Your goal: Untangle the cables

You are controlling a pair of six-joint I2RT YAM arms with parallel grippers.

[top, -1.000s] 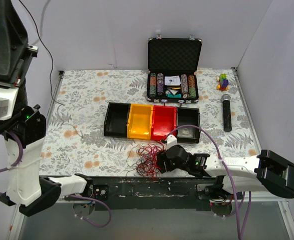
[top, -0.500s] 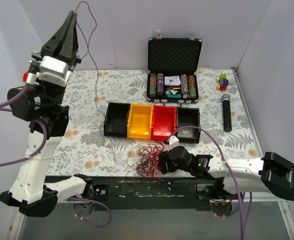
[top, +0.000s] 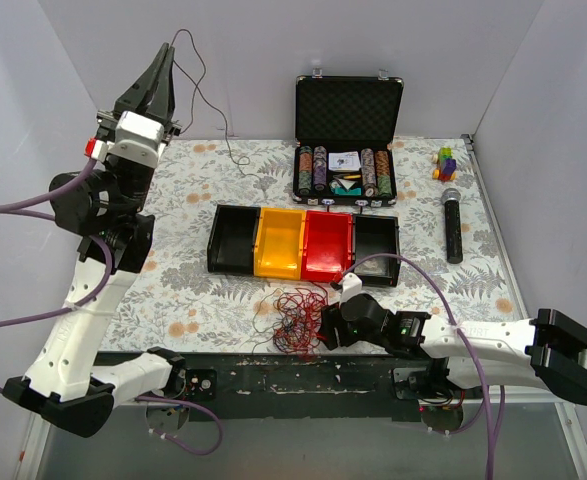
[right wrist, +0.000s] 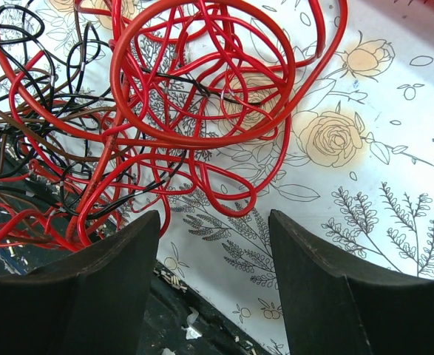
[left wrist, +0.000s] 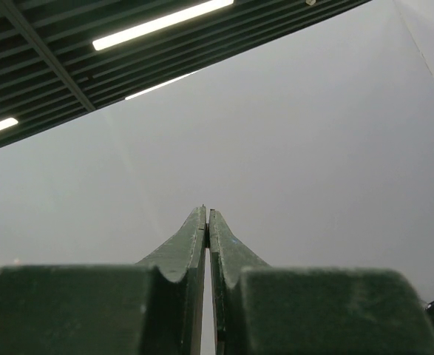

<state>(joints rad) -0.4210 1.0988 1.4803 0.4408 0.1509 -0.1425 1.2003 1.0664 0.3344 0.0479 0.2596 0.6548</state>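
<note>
The cables (top: 293, 318) are a loose nest of red, brown and black wire at the table's front edge; they fill the upper left of the right wrist view (right wrist: 165, 96). My right gripper (top: 321, 325) is open just right of the nest, low over the table, with the nearest red loops just ahead of its jaws (right wrist: 213, 218). My left gripper (top: 166, 47) is raised high at the back left, pointing up, shut on a thin dark cable (top: 213, 110) that hangs from its tip down to the table. In the left wrist view its jaws (left wrist: 207, 211) are pressed together against the wall.
A row of bins (top: 303, 243), black, yellow, red and black, stands behind the nest. An open case of poker chips (top: 347, 170) is at the back. A microphone (top: 453, 224) and toy blocks (top: 444, 162) lie at the right. The table's front edge (top: 303, 362) is right beside the nest.
My left arm has swung right and toward the back wall, carrying the thin dark cable, whose free end now trails further right on the table. My right gripper has shifted slightly right.
</note>
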